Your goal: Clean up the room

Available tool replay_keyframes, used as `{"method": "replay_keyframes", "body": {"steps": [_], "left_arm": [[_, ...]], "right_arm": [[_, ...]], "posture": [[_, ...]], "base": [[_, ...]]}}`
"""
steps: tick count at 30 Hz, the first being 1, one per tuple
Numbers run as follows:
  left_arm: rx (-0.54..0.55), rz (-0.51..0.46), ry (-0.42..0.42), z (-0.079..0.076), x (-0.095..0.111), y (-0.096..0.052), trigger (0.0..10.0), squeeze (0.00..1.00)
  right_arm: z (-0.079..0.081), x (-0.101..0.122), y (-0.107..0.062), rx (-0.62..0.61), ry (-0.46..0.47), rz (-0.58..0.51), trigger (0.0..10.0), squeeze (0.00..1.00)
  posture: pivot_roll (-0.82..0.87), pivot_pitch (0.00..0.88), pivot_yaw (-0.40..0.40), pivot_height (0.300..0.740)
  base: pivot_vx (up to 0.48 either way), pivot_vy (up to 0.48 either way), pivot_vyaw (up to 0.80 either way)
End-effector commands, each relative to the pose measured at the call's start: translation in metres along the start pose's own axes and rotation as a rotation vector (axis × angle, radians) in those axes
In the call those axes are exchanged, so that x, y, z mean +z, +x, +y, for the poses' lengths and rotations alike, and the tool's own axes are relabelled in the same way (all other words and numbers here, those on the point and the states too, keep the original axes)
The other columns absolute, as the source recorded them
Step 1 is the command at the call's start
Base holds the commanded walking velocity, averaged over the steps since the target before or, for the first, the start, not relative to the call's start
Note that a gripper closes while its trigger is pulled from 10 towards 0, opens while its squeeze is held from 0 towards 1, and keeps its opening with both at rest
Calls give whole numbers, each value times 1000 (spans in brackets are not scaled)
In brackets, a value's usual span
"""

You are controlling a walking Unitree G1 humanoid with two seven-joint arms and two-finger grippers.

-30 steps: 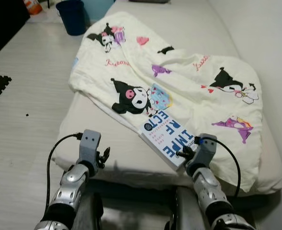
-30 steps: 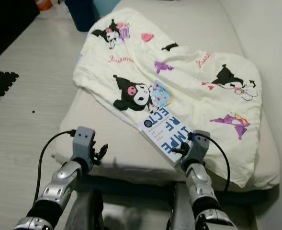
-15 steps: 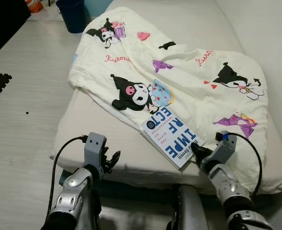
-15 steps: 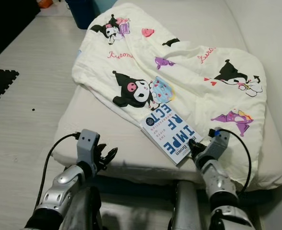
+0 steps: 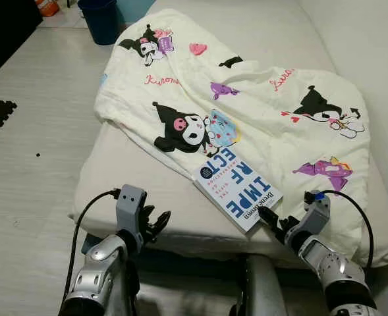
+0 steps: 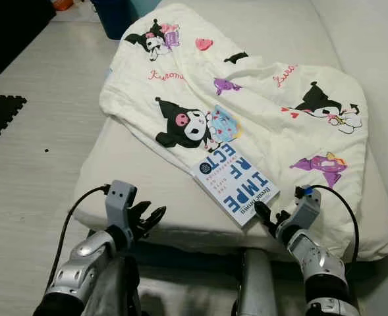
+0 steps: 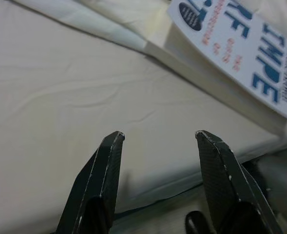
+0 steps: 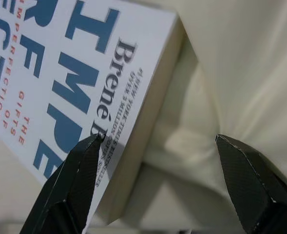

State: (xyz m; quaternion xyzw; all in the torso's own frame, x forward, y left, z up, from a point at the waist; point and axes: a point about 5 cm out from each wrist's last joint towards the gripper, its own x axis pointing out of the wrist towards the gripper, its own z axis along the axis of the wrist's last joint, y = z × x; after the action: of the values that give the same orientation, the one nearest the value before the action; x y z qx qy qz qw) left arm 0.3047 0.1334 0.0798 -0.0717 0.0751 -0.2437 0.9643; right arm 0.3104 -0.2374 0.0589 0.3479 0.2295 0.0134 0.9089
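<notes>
Right gripper (image 5: 271, 221) has swung out from the book's (image 5: 237, 186) near edge to its right corner over the last second; fingers spread wide, one tip over the cover, the other past the edge above the blanket (image 5: 259, 99). Not gripping yet. Book lies flat on the bed (image 5: 121, 178), near the front edge, half on the blanket's hem, cover up. Left gripper (image 5: 153, 224) has crept rightward along the mattress front edge, left of the book, fingers open, nothing between them. I read this as lining up a side pinch on the book's corner. Risk: the lower finger snags blanket fabric with the book. Bin (image 5: 102, 20) sits on the floor far left.
</notes>
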Motion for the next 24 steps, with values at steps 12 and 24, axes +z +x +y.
{"method": "replay_keyframes", "body": {"steps": [12,24], "left_arm": [[-8,4,-65,-1,-2,-4,10000,0],[-14,-4,-71,-3,0,-3,10000,0]], "right_arm": [[23,-21,1,149,348,41,10000,1000],[58,-48,12,253,399,137,10000,1000]], "posture": [[50,250,17,537],[48,252,14,537]], "base": [[0,0,0],[0,0,0]]}}
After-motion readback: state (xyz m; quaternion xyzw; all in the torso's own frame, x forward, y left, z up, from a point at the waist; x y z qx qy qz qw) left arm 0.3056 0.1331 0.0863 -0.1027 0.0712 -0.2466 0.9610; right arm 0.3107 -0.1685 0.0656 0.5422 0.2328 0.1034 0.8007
